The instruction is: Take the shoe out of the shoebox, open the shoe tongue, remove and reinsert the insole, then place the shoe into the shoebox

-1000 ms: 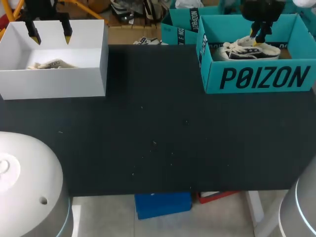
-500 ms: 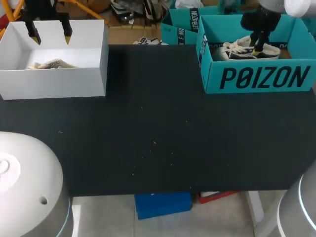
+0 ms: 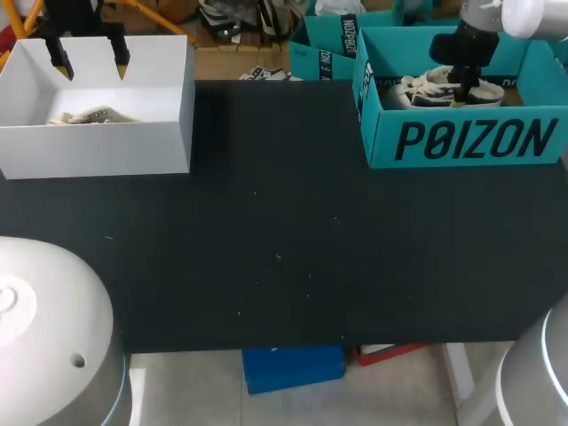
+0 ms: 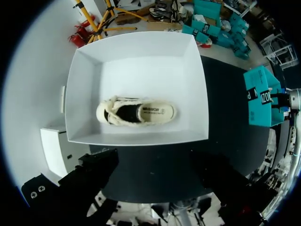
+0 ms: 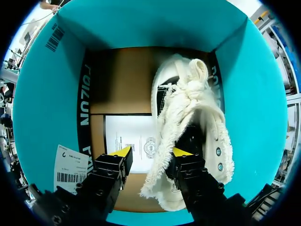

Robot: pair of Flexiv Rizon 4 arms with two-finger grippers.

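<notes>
High shoebox (image 3: pixel 461 142) walls ring the shoe (image 3: pixel 417 91); access only from above.

shoe (image 5: pixel 188 108): cream, frayed laces, sole down | inside open teal shoebox (image 3: pixel 382 142), against one side wall

A: Teal shoebox (image 3: pixel 380 133), black lettering, brown floor, and a cream shoe (image 5: pixel 188 108) with frayed cream laces!
B: Black tabletop (image 3: pixel 284 248), plain white box (image 3: pixel 98 151), second cream shoe (image 4: pixel 136 112), black-lined. Yellow tips on the right gripper (image 5: pixel 151 151).
</notes>
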